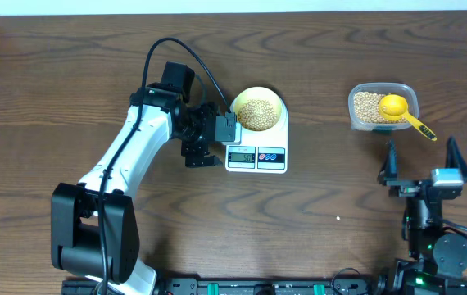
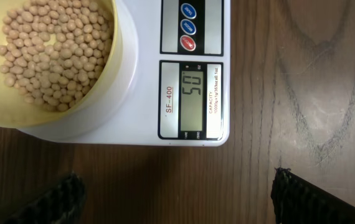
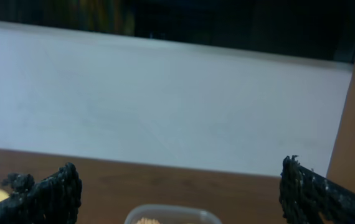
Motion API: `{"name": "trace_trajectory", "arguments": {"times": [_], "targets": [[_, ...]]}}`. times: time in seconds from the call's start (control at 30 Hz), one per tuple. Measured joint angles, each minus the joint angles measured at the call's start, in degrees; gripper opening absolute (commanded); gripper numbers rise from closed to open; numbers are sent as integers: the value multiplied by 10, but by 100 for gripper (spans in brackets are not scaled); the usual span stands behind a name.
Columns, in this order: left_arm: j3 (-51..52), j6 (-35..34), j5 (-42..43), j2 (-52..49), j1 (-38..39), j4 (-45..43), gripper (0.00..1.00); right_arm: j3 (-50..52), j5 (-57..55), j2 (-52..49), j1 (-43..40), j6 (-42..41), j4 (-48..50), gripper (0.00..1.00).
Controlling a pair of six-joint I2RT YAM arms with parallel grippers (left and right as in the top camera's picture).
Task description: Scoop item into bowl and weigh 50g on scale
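Currently the left pincer (image 2: 177, 202) stands released, jaws wide and empty, just beside the left edge of the scale (image 1: 256, 156) and apart from it. On the scale, at the end away from its display (image 2: 192, 102), sits the bowl (image 1: 278, 102) holding the item (image 1: 256, 115). The display reads 50, so the weighing appears complete.

Hazard: any forward drift of this pincer would touch the scale or the bowl, which would likely disturb the reading or shake beans out. Withdraw away from the scale, not across it.

The right pincer (image 1: 422, 160), also released and empty, hangs well to the right of the scale, near the clear container (image 1: 353, 106) with the yellow scoop (image 1: 395, 105). The scoop's handle overhangs the rim toward this pincer. Snagging it could tip beans onto the tabletop (image 1: 324, 49).
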State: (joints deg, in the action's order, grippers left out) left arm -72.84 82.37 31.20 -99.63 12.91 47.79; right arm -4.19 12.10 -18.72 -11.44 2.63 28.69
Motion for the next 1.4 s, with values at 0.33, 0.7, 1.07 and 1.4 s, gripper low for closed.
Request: {"name": "trace_trajectory", "arguments": {"times": [0.33, 0.7, 1.07, 1.4], "targets": [[0, 0, 0, 0, 0, -1, 98, 37, -16, 127, 37, 7, -194, 99], [0, 0, 0, 0, 0, 0, 98, 38, -27, 179, 41, 7, -320, 99], [0, 0, 0, 0, 0, 0, 98, 38, -27, 179, 41, 7, -320, 99], [0, 0, 0, 0, 0, 0, 98, 38, -27, 179, 41, 8, -320, 99]]}}
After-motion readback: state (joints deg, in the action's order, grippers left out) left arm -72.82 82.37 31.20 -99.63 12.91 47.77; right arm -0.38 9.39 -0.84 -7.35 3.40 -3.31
